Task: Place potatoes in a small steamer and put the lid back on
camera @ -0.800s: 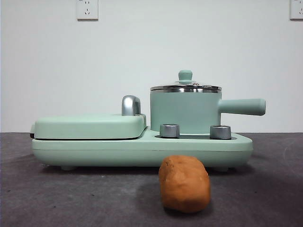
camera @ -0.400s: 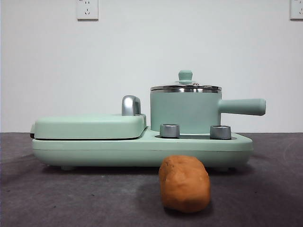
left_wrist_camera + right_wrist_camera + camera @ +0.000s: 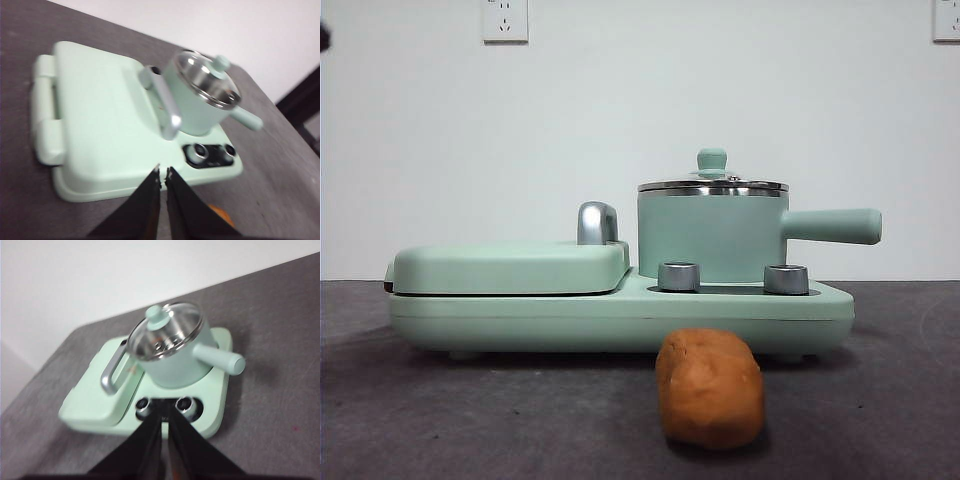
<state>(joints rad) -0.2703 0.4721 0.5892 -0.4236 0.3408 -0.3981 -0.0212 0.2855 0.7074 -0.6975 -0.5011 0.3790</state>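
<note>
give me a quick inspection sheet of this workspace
surface: dark grey table, matte, nothing spilled.
job's things: potato lies on the table in front of the cooker; small steamer sits on the cooker's right side, handle pointing right; lid is on it.
clutter: mint-green cooker base with closed griddle cover and two steel knobs.
grippers: left pincer and right pincer both shut, holding nothing, raised off to the sides in front of the cooker.
cables: nothing seen.
surroundings: white wall, two wall sockets.
</note>
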